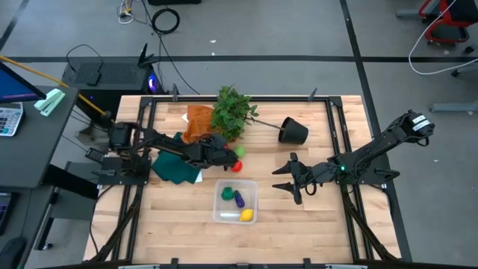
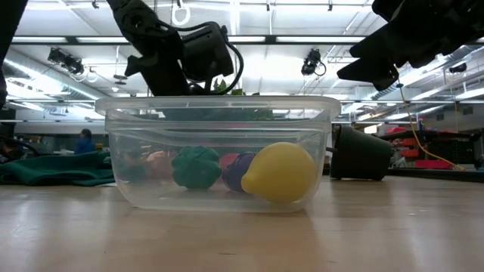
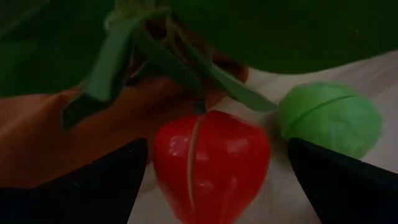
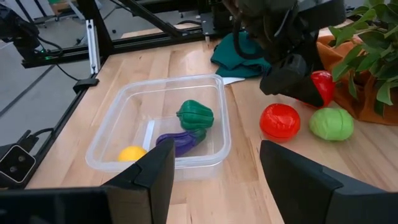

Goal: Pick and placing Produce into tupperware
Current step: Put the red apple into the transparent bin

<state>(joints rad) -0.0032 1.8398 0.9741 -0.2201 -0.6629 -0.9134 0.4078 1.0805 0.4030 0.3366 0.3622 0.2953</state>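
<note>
- The plant (image 1: 233, 112) is your biggest risk: its leaves hang right over the left gripper (image 3: 211, 180), so a lift from here could snag a stem and drag the pot (image 1: 293, 131), lying on its side beyond the tupperware (image 1: 236, 202).
- Your left gripper's jaws stand spread wide on either side of the red pepper-shaped piece (image 3: 211, 163), not yet clamped; close off-centre and, by my reckoning, it squirts toward the orange cloth (image 3: 68, 140).
- The green round piece (image 3: 329, 118) sits just beside the pepper and could get nudged.
- The red tomato (image 4: 280, 121) lies near the tupperware's far side; three pieces already sit inside.
- Your right gripper (image 1: 293, 179) waits beside the tupperware, jaws parted, empty.
</note>
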